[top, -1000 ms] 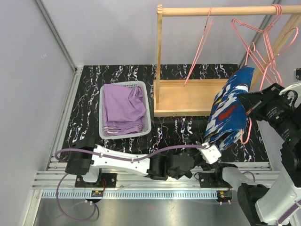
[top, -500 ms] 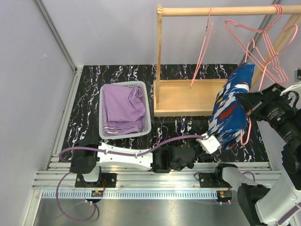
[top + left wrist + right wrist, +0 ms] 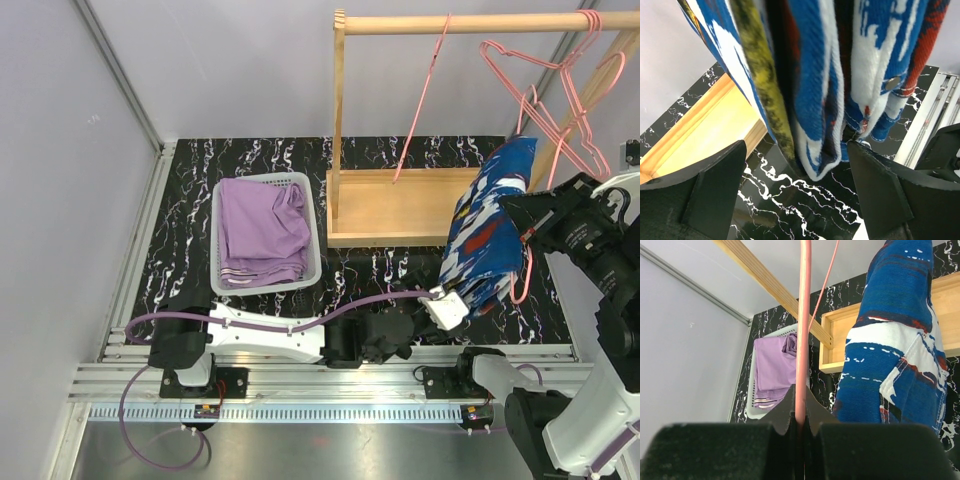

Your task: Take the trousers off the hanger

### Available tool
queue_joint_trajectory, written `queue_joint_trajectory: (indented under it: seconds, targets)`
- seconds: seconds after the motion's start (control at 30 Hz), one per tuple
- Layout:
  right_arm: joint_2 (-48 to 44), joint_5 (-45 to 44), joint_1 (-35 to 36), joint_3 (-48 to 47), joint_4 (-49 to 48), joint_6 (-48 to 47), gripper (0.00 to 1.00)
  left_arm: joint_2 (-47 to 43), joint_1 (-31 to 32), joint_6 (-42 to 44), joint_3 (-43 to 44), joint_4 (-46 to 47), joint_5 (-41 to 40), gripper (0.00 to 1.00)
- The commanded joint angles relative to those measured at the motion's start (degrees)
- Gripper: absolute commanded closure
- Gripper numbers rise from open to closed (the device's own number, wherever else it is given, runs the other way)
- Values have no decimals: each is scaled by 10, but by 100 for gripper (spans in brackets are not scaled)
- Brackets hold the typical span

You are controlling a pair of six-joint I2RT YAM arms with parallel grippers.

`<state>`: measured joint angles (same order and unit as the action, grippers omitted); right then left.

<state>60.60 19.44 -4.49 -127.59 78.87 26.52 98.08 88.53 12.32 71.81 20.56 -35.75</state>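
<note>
Marbled mat (image 3: 180, 220): lilac trousers (image 3: 262, 230) sitting in basket (image 3: 268, 289), done. I'm clamping right gripper (image 3: 800, 412) on hanger (image 3: 803, 315); left gripper (image 3: 795, 167) gaping around blue trousers (image 3: 815, 75), pull-off pending.

The light is bright and even, with only faint shadows. Close up, my jaws show dark and slightly blurred.

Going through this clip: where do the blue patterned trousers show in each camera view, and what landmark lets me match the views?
Top external: the blue patterned trousers hang right of centre, next to the right arm.
Left wrist: they fill the upper middle, with the hem hanging down between the fingers.
Right wrist: they take up the right half.
Shared landmark: the wooden rack base, left of the trousers in every view.
</note>
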Motion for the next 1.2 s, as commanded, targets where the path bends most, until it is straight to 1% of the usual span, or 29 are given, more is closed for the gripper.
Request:
queue_joint_trajectory:
  seconds: [0.0,0.1,0.3,0.53,0.6,0.67,0.77,0.9,1.07,1.17]
  targets:
    - [2,-6,4,-15,-94,-18,100,-26,-4,3,-13,39,9,16]
    - [3,-5,4,-4,-100,-17,100,-40,-4,-1,-41,49,13,16]
    - [-2,11,4,23,-120,-4,100,-42,-13,-4,-41,55,18,18]
    - [-9,13,4,32,-130,7,100,-21,-20,-21,3,70,24,18]
    - [-12,16,3,41,-137,12,100,-14,-20,-28,13,90,13,18]
    - [-15,24,4,50,-139,19,100,-4,-20,-32,26,104,-18,21]
    - [-30,35,4,89,-163,34,100,6,-21,-44,41,118,-24,23]
    - [-43,22,4,118,-181,41,100,15,-21,-66,65,142,-40,24]
    - [-43,32,3,122,-185,50,100,24,-21,-65,93,157,-55,24]
    - [-45,37,3,134,-182,45,100,29,-21,-54,119,159,-56,27]
